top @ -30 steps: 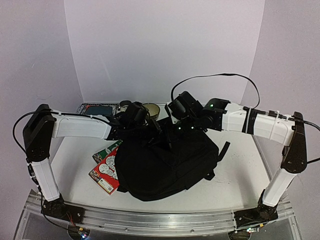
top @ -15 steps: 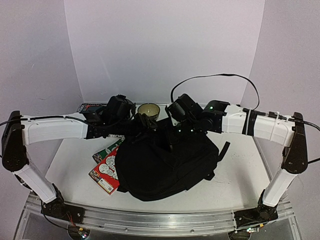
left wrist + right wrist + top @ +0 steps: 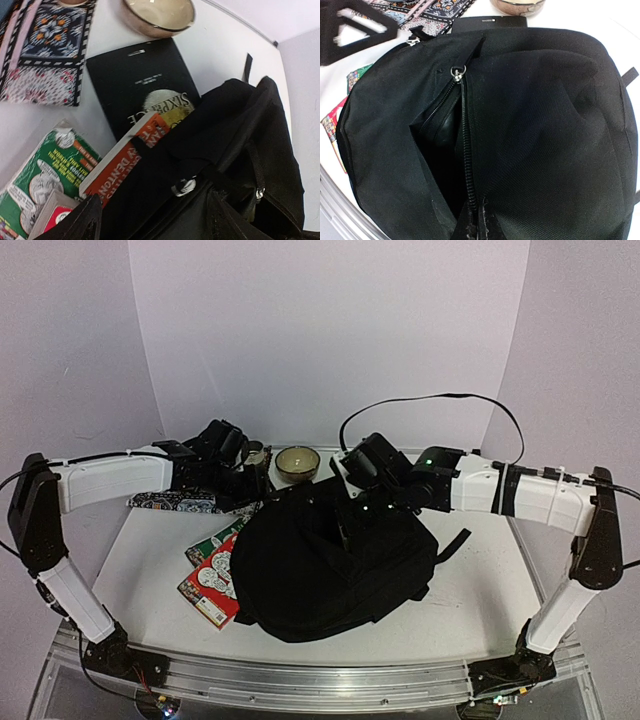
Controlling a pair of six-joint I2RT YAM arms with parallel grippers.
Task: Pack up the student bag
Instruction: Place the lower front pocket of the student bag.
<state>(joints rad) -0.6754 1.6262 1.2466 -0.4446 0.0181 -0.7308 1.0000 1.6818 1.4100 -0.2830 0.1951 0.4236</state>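
The student bag (image 3: pixel 335 570) hides part of an orange book (image 3: pixel 125 160) and a black book (image 3: pixel 137 82) at its back left side, so their titles are cut short. The red and green books (image 3: pixel 212 575) near the table's (image 3: pixel 140 560) left edge slip under it too. Inside the open zip it is too dark to see. The bowl (image 3: pixel 159 15) by the back edge is cut off in both wrist views. Only the tips of the left gripper (image 3: pixel 155 222) show, wide apart. The right gripper (image 3: pixel 472 227) is cut off too, pinched on the bag's zip edge. A blurry dark shape (image 3: pixel 350 22) fills one corner of the right wrist view.
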